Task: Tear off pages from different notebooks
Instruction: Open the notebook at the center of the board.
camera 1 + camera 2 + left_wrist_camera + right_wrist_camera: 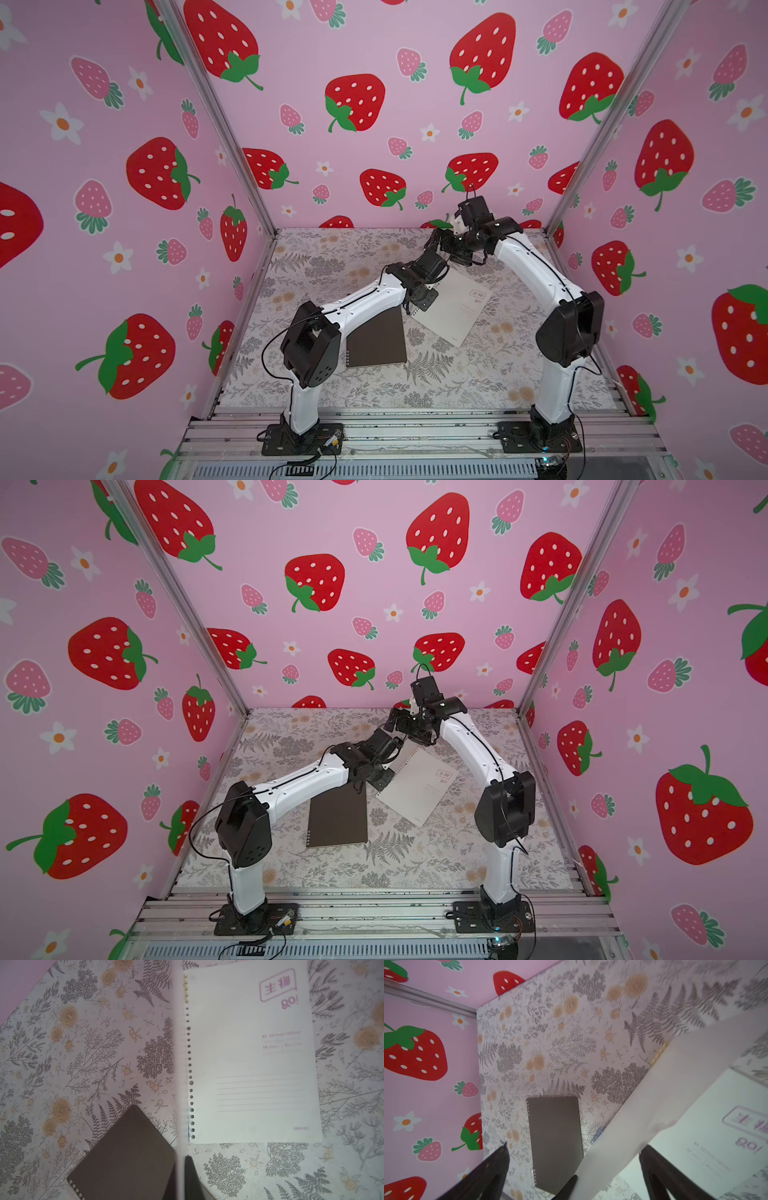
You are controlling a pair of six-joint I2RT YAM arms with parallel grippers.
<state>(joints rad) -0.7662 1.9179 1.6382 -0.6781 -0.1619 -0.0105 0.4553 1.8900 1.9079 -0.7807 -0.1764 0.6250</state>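
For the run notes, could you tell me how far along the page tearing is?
Done: no loose page lies flat yet. In hand: the left gripper is shut on a white sheet raised beside the cream notebook, possibly not yet free; the right gripper is open. Left: the dark notebook, closed.

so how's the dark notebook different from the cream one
The dark notebook has a plain brown-grey cover; the cream notebook carries a small boxed label. The dark notebook lies roughly square to the front edge of the table, while the cream notebook is turned on a diagonal. The dark one lies closed, the cream one open with a white sheet raised at its spiral edge; both are spiral-bound and look alike in size.
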